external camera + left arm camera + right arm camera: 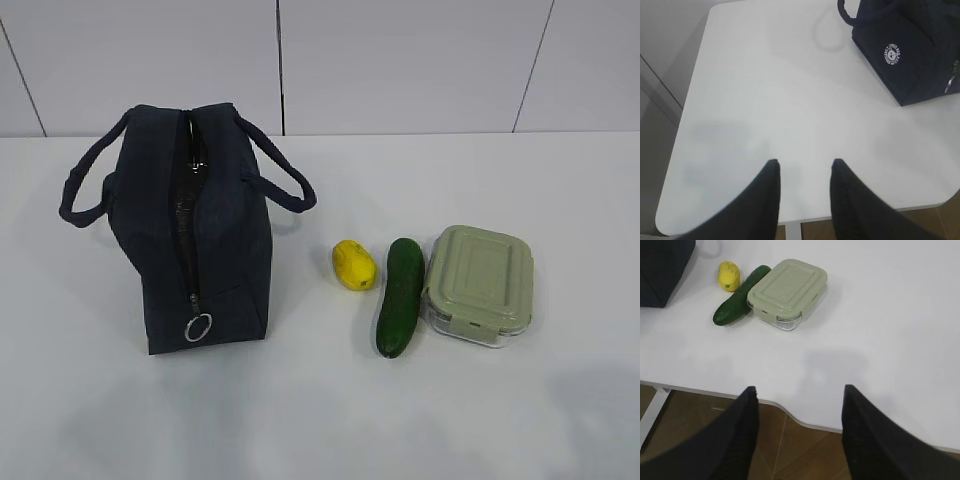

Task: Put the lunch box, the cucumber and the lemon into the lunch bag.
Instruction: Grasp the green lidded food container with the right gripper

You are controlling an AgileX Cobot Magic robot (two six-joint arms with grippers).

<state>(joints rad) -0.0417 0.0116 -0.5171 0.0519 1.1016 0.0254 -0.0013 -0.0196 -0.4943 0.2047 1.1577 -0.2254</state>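
Note:
The navy lunch bag (195,225) stands on the left of the white table (320,420), its top zipper partly open at the far end, ring pull (198,327) hanging at the near end. To its right lie the yellow lemon (354,264), the dark green cucumber (400,296) and the green-lidded lunch box (480,283), side by side. The right wrist view shows lemon (729,275), cucumber (740,295) and lunch box (787,292) far ahead of my open, empty right gripper (800,392). My left gripper (805,165) is open and empty, with the lunch bag (910,50) at upper right.
The table's near edge (790,415) and brown floor lie under the right gripper. The table's left edge (687,100) shows in the left wrist view. Neither arm appears in the exterior view. A white panelled wall (400,60) stands behind the table.

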